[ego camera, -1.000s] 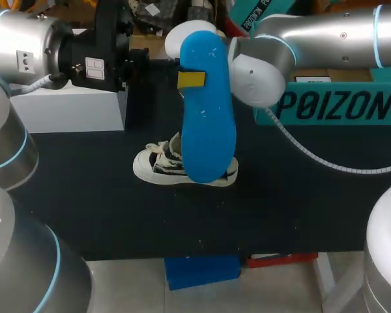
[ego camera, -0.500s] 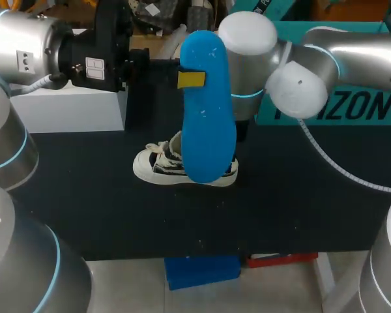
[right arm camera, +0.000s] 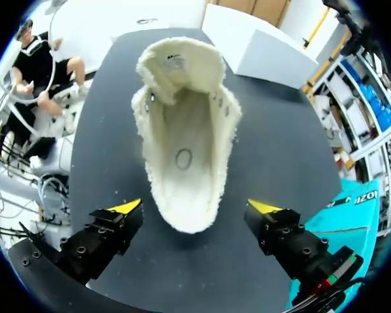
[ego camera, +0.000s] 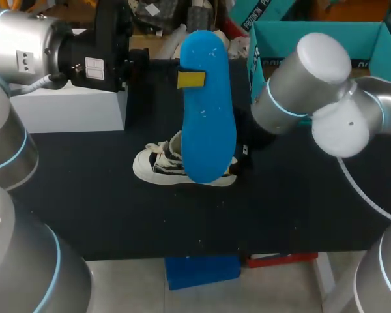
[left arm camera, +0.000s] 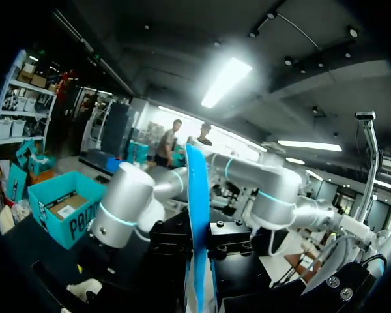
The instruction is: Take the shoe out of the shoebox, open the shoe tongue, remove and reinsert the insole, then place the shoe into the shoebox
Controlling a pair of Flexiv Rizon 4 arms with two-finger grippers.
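Left gripper (left arm camera: pixel 197 242) clamps the blue insole (ego camera: pixel 207 111) upright above the high-top shoe (right arm camera: pixel 182 143), which rests on the black table (ego camera: pixel 104 195). Right gripper (right arm camera: pixel 195 208) hangs wide open, fingers flanking the heel without touching, near the teal shoebox (ego camera: pixel 280 36).

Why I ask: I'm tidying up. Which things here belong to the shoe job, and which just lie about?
Job: shoe, blue insole held by left gripper, teal shoebox, open right gripper at the shoe.
Lying about: white box.

Robotics lab, silver robot arms (ego camera: pixel 300 91), black worktable (ego camera: pixel 91 195)
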